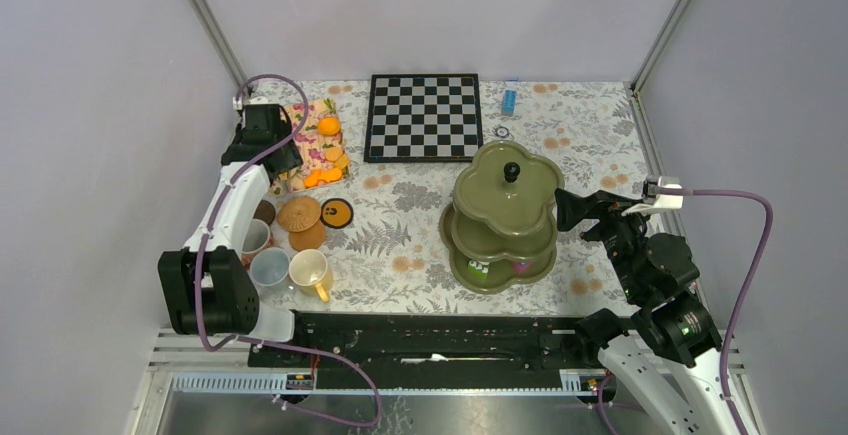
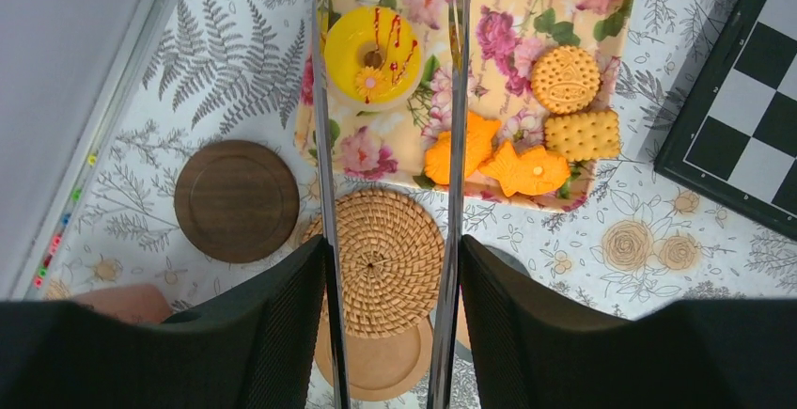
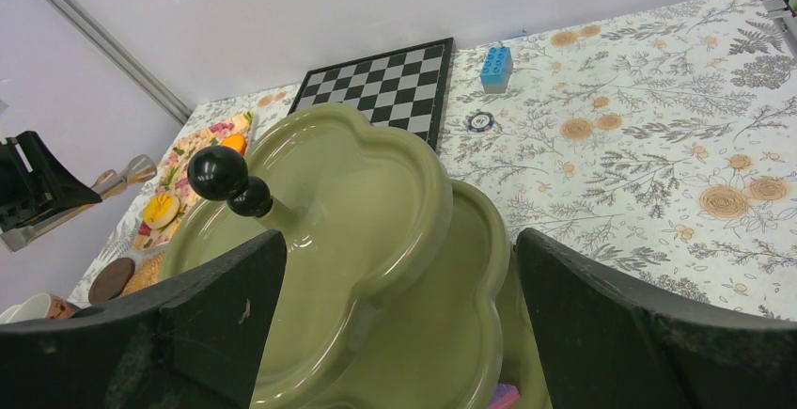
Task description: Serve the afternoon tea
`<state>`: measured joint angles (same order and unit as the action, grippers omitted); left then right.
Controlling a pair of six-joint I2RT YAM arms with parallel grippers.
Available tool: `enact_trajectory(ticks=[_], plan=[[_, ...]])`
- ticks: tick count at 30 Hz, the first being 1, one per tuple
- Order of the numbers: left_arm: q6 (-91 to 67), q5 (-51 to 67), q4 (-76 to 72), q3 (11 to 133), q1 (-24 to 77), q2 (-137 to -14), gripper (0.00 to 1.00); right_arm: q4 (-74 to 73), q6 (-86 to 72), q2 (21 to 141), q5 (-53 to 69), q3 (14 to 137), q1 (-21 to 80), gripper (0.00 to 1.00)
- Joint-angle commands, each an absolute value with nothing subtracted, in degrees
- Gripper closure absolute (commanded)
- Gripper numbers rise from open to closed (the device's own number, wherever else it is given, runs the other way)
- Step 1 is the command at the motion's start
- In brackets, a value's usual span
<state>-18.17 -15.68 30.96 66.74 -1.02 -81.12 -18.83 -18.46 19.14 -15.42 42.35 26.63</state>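
Right of the table's middle, toward the near side, stands the olive-green stand (image 1: 490, 200), three flower-shaped plates narrowing upward to a black knob (image 1: 511, 170). Its top and middle tiers show only bare glossy green. The bottom tier holds a white-and-green sweet (image 1: 480, 268) and a pink sweet (image 1: 521, 267).

The right gripper (image 1: 566, 209) sits just beside the stand's right edge, level with the tiers. Its jaws are spread wide and grip nothing (whether a finger touches a plate cannot be told).

Well to the left, at the far side, lies the floral tray (image 2: 507, 14). It carries a yellow iced doughnut (image 2: 371, 52) streaked with red, a round biscuit (image 2: 564, 78), a rectangular biscuit (image 2: 583, 134), and two orange shaped biscuits, one star-like (image 2: 461, 150) and one fish-like (image 2: 528, 169).

The left gripper (image 2: 390, 244) hangs over the tray's near edge. Its jaws are closed partway onto metal tongs (image 2: 457, 99), and the doughnut lies between the two blades.

Just near of the tray are a wicker coaster (image 2: 385, 259) and a dark wooden coaster (image 2: 235, 200) (a paler one lies partly under the wicker). Nearer again stand a pale blue mug (image 1: 268, 267) and a cream-yellow mug (image 1: 312, 273). A chessboard (image 1: 423, 117) and a blue block (image 1: 509, 98) lie at the far edge.
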Motion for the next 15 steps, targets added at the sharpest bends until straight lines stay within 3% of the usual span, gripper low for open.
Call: enact_trajectory(ticks=[1,15], plan=[[-22.82,-14.16,32.58,66.32,-2.14,-79.16,0.45,-16.91,-18.19,19.06,-15.2,42.83,26.89,0.02],[-22.31,-13.76,32.89,63.05,-2.7,-78.38,0.4,-16.2,-17.22,18.69,-15.11,42.35,26.92,0.02]])
